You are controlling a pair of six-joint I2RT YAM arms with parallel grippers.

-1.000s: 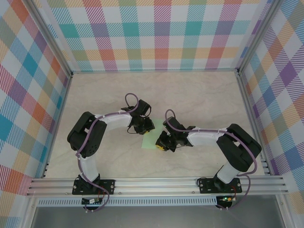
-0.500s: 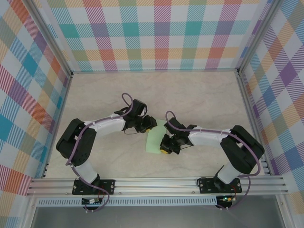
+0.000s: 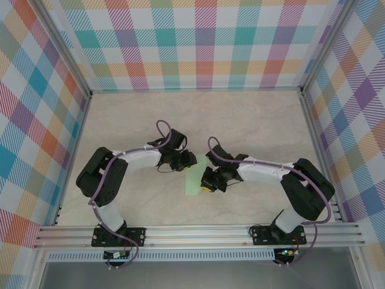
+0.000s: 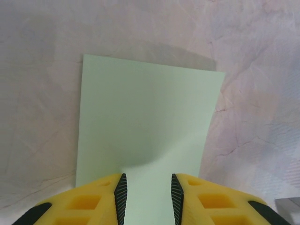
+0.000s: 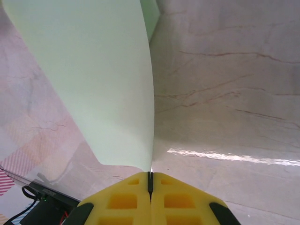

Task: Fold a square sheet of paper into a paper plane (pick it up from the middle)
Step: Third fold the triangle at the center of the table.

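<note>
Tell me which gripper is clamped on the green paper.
The right gripper: its jaws are pressed shut on the edge of the paper, while the left gripper has its jaws standing apart.

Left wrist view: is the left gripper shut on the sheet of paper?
No, the left gripper is open: its yellow fingers stand apart, with the square sheet of paper showing in the gap between them.

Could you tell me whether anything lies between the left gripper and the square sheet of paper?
Nothing visible does. The left gripper is open, with the square sheet of paper directly in front of its fingers on the table. The right gripper is shut on the sheet's edge.
</note>
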